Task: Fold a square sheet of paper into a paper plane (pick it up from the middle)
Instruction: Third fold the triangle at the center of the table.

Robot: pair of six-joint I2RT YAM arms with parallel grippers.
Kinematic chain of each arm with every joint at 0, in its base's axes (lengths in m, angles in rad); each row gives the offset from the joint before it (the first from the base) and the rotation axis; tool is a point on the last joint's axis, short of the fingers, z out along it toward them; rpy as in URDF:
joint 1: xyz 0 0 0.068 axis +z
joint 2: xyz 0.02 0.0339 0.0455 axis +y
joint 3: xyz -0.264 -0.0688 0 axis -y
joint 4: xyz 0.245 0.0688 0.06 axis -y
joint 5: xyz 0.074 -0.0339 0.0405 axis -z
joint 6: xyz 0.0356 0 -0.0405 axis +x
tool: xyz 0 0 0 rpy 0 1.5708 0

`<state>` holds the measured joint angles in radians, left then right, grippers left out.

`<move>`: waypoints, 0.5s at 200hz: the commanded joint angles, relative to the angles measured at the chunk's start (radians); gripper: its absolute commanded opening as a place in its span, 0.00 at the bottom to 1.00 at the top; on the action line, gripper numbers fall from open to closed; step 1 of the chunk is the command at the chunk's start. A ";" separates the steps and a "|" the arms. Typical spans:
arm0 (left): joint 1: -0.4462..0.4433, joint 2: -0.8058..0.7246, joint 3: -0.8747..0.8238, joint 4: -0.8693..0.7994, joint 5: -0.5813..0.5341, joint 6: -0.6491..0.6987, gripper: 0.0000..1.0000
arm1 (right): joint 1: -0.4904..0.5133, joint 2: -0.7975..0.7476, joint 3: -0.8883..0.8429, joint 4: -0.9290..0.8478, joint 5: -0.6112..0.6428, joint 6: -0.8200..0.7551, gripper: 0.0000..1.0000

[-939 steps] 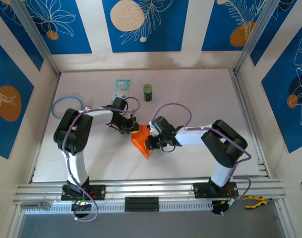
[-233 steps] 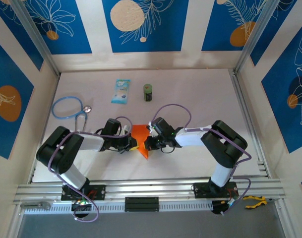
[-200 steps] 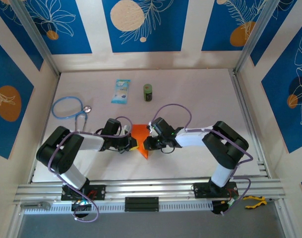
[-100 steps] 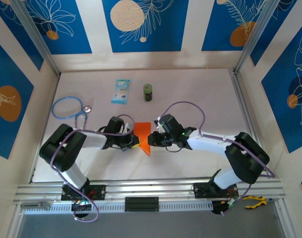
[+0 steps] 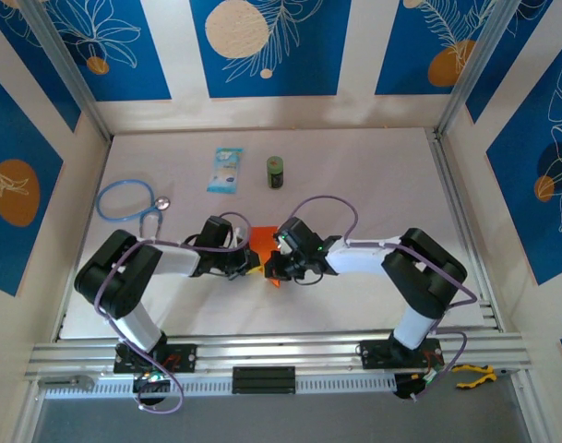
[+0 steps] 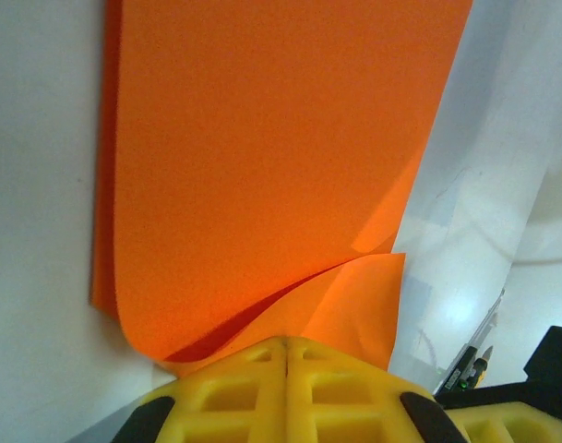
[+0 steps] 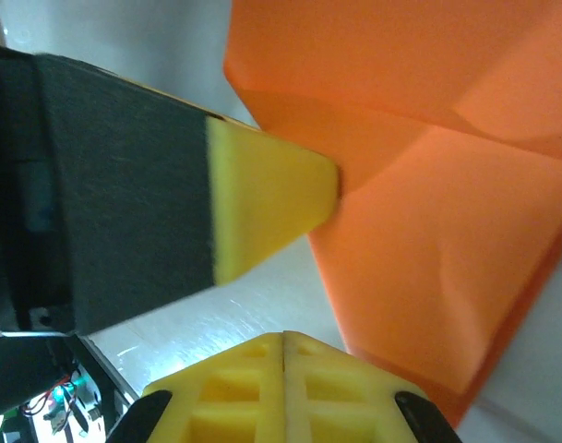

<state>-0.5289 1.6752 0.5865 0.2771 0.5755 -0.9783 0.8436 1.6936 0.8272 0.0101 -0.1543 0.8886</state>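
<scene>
Top view from above and behind: two white robot arms reach inward across a pale table (image 5: 382, 175) and meet at its middle, where a partly folded orange paper sheet (image 5: 265, 239) lies between them. The left gripper (image 5: 247, 265) touches the sheet's left edge and the right gripper (image 5: 274, 268) sits at its lower right, near the pointed tip. The arms probably crowd in from both sides so that one can steady the sheet while the other works a fold. A light-blue packet (image 5: 226, 170), a small green can (image 5: 277, 172) and a blue stethoscope (image 5: 124, 198) lie well apart, toward the back and left. Left wrist view: the left gripper (image 6: 285, 349) has its yellow fingers pressed together, and the near edge of the orange paper sheet (image 6: 262, 138) runs into their tips, so it appears to be pinching that edge; a loose flap curls up just above the fingers. Right wrist view: the right gripper (image 7: 282, 353) is also closed, with nothing visible between its fingers. The orange paper sheet (image 7: 428, 231) lies just beside it to the right, showing creased layers, while the left gripper (image 7: 328, 189) pokes in from the left and touches the fold.
</scene>
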 commanded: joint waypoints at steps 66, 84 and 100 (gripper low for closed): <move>-0.010 0.028 0.019 -0.048 -0.032 0.021 0.00 | 0.005 0.077 0.033 -0.069 0.004 -0.005 0.02; -0.010 0.028 0.020 -0.057 -0.035 0.027 0.00 | 0.003 0.068 0.001 -0.048 0.000 0.003 0.02; -0.011 0.030 0.022 -0.065 -0.034 0.032 0.00 | 0.002 0.053 -0.027 -0.036 -0.008 0.001 0.02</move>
<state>-0.5304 1.6806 0.5976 0.2687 0.5739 -0.9672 0.8486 1.7649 0.8436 -0.0143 -0.1497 0.8890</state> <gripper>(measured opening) 0.061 0.045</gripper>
